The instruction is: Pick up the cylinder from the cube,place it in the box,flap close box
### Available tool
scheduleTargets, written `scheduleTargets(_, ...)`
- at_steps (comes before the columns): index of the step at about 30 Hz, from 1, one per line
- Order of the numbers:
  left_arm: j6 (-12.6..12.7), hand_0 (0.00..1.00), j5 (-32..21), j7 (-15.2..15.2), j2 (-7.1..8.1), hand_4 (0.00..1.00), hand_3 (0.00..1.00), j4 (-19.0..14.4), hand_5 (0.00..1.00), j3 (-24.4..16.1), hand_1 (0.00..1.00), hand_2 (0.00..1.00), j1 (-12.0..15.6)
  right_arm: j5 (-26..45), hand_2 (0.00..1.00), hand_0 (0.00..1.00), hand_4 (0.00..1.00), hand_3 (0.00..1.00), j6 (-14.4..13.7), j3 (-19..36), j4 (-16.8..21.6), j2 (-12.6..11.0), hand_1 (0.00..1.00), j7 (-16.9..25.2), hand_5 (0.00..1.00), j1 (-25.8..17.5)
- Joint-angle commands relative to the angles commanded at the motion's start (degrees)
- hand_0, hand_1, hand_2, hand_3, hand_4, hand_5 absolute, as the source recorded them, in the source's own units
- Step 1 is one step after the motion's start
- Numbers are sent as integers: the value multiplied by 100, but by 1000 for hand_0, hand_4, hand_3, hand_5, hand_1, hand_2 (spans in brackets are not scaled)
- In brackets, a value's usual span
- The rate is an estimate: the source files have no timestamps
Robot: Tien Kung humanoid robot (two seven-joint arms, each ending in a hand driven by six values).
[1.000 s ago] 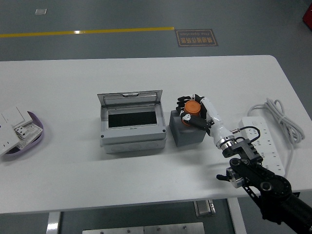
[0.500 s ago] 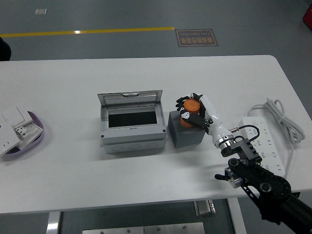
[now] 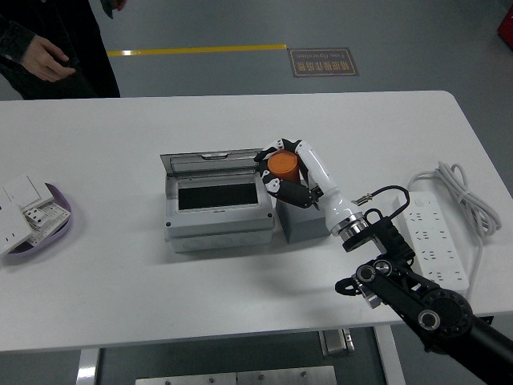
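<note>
Head view: your right hand (image 3: 287,175) holds the orange cylinder (image 3: 281,164), its fingers (image 3: 290,195) curled around it, lifted clear of the grey cube (image 3: 309,224) and poised at the right edge of the grey box (image 3: 216,202). The box sits mid-surface with its clear flap (image 3: 212,161) tipped up at the back; its opening shows only a dark interior, and you cannot tell whether anything lies inside. The cube stands just beside the box's right wall.

At the left edge of the white surface (image 3: 240,120), a purple tray (image 3: 50,220) carries white switch-like parts (image 3: 22,207). On the right, a white power strip (image 3: 435,239) lies with its cord (image 3: 469,200) looped behind it.

At the top left, a person in dark sleeves stands past the far edge, one hand (image 3: 50,62) held at the waist, touching nothing on the surface. A floor sign (image 3: 323,61) beyond the surface carries print too small to read.
</note>
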Motion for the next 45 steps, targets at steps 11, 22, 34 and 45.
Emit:
scheduleTargets(11, -1, 590, 8, 17, 15, 631, 623, 0, 166, 3, 610, 606, 13, -1974, 291, 68, 2, 223, 866, -568, 18, 428, 211, -1346, 2, 707)
scheduleTargets(22, -1, 590, 30, 45, 46, 633, 623, 0, 168, -9, 610, 605, 1, -3577, 304, 62, 2, 244, 1079, -943, -527, 790, 225, -2285, 2, 1334)
scheduleTargets(34, -4, 590, 38, 51, 53, 633, 623, 0, 168, -5, 610, 604, -11, -4070, 327, 133, 2, 266, 893, -932, -1006, 892, 268, -2323, 2, 1482)
scheduleTargets(45, -10, 590, 76, 48, 65, 633, 623, 0, 169, -21, 610, 605, -24, -4073, 587, 705, 497, 593, 688, -1039, -1175, 929, 624, -2312, 2, 1497)
